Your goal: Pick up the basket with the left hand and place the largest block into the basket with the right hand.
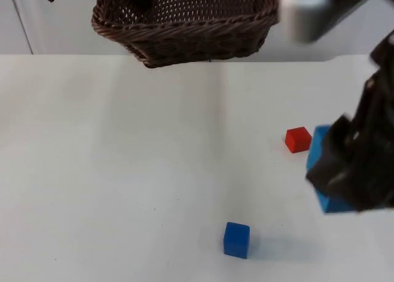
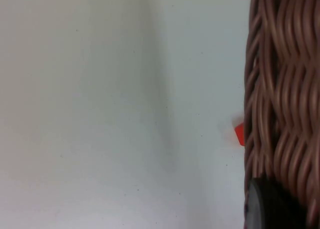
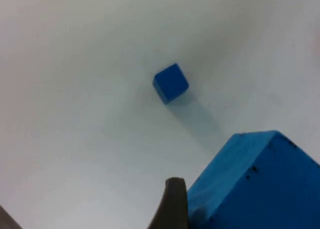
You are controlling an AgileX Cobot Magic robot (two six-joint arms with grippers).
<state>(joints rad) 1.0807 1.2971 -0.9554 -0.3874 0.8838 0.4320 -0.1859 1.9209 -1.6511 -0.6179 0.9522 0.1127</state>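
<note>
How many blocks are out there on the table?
3. A small blue block sits alone near the front. A red block sits to the right. Beside it, the large blue block is at the right gripper, partly covered. More could hide behind that arm.

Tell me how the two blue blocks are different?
The big blue block is much larger than the small blue block. The big one is a lighter blue; the small one is darker. The big one sits at the right gripper, pressed against a fingertip; the small one stands alone on the table. Both are blue blocks.
</note>
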